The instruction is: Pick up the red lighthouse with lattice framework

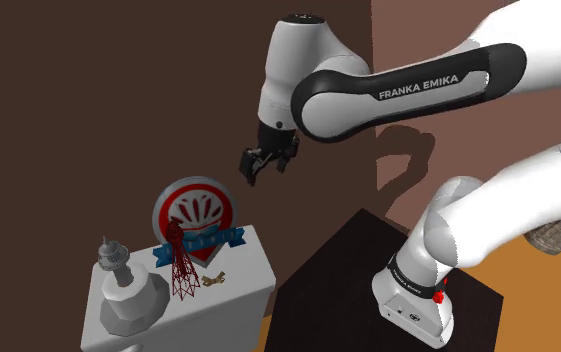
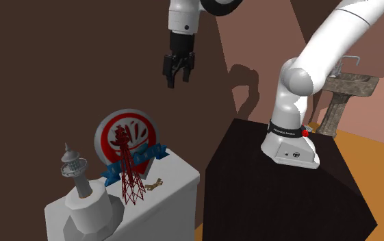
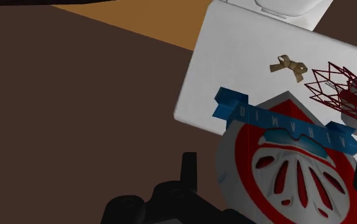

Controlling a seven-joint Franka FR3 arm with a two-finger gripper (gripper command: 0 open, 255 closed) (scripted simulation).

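The red lighthouse (image 1: 181, 262) (image 2: 130, 171) is a thin dark-red lattice tower standing upright on a white cabinet (image 1: 248, 270) (image 2: 180, 179). In the wrist view its lattice (image 3: 336, 89) lies beyond the emblem, off toward the right finger's side. My gripper (image 1: 268, 160) (image 2: 178, 72) (image 3: 276, 159) hangs open in the air, well above the cabinet and to the right of the tower in the shoulder view. Nothing is between its fingers (image 3: 188, 170).
A round red-and-white emblem with a blue ribbon (image 1: 196, 215) (image 2: 125, 140) (image 3: 291, 172) stands just behind the tower. A grey lighthouse model (image 1: 118, 285) (image 2: 81, 192) stands at the cabinet's left, and a small tan piece (image 1: 215, 279) (image 2: 155, 184) (image 3: 289, 66) lies nearby. The dark stand (image 1: 348, 270) is to the right.
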